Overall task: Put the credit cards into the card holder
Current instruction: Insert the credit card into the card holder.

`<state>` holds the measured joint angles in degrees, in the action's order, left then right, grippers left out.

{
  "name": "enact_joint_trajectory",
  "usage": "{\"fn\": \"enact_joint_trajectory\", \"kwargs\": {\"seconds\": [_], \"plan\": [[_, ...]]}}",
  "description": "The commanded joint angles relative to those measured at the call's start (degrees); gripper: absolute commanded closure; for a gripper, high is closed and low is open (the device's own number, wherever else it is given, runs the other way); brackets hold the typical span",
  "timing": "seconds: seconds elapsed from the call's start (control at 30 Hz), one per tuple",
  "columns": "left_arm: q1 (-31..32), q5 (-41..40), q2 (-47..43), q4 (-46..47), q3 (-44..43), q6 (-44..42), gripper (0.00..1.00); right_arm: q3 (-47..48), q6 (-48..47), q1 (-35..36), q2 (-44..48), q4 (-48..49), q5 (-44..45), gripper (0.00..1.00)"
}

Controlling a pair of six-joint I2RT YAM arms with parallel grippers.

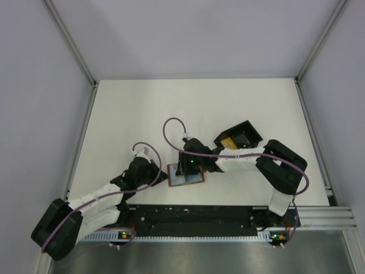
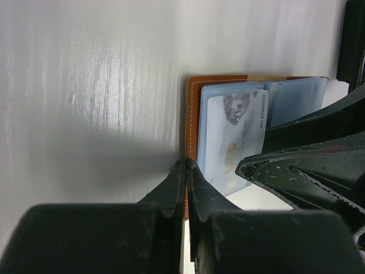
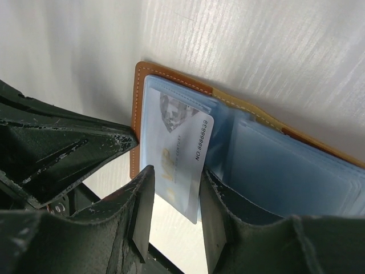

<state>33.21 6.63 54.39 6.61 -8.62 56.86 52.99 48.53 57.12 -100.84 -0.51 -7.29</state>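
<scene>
Brown leather card holder (image 3: 140, 91) lies open on the white table (image 1: 171, 114). The left gripper (image 2: 186, 171) pinches its left edge, jaws fully closed, while the right gripper (image 3: 174, 188) straddles a pale card (image 3: 182, 142) half tucked into its left side.

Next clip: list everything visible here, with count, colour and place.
card holder: one, brown with pale blue sleeves, open on the table before the arms
credit card: one, pale grey-white, partly in the holder's left-hand sleeve
tan-gold card: one, inside the black box
black box: one, behind the right arm
table: one, white
left gripper: black, shut on the card holder's left edge
right gripper: black, part open astride the credit card
</scene>
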Motion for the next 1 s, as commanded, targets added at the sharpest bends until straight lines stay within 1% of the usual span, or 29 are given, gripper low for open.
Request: {"fn": "enact_joint_trajectory", "kwargs": {"seconds": [0.0, 0.1, 0.13, 0.27, 0.37, 0.5, 0.6, 0.67, 0.8, 0.9, 0.93, 0.97], "plan": [[0.2, 1.9, -0.9, 5.3, 1.0, 0.3, 0.97, 3.2, -1.6, 2.2, -0.9, 0.1, -3.5, 0.64], [0.3, 1.9, -1.0, 5.3, 1.0, 0.2, 0.98, 4.1, -2.0, 2.3, -1.9, 0.1, -5.7, 0.64], [0.3, 1.9, -1.0, 5.3, 1.0, 0.2, 0.98, 4.2, -2.0, 2.4, -2.2, 1.8, -6.7, 0.65], [0.3, 2.2, -1.0, 5.7, 1.1, 0.4, 0.98, 5.5, -0.8, 2.5, -3.4, 1.2, -8.4, 0.65], [0.3, 2.1, -1.4, 6.0, 1.5, 1.1, 0.99, 4.6, 3.4, 2.5, -3.7, 2.1, -8.7, 0.65], [0.5, 1.8, -1.8, 6.3, 1.9, 1.5, 1.00, 2.5, 8.4, 2.4, -4.7, 7.0, -11.0, 0.64], [0.5, 1.1, -2.5, 5.1, 1.7, 1.5, 1.00, 2.2, 7.4, 2.2, -3.6, 4.6, -7.1, 0.62], [0.5, 0.5, -3.4, 3.7, 1.7, 1.4, 1.00, 2.3, 4.8, 1.4, -1.7, 2.5, -3.7, 0.60], [0.5, -1.6, -5.7, 0.1, 1.2, 0.9, 1.00, 1.8, -1.0, 0.5, 4.4, -0.9, 2.4, 0.56], [0.5, -2.7, -6.8, -1.9, 0.3, 0.2, 1.00, 1.3, -5.1, 0.4, 9.2, -2.6, 6.3, 0.51], [0.5, -2.6, -6.8, -2.2, -0.1, -0.1, 1.00, 1.2, -5.9, 0.3, 11.0, -4.3, 8.8, 0.48], [0.5, -2.5, -6.8, -2.4, -0.4, -0.3, 0.99, 0.9, -6.9, 0.1, 12.3, -5.5, 10.3, 0.47]]}}
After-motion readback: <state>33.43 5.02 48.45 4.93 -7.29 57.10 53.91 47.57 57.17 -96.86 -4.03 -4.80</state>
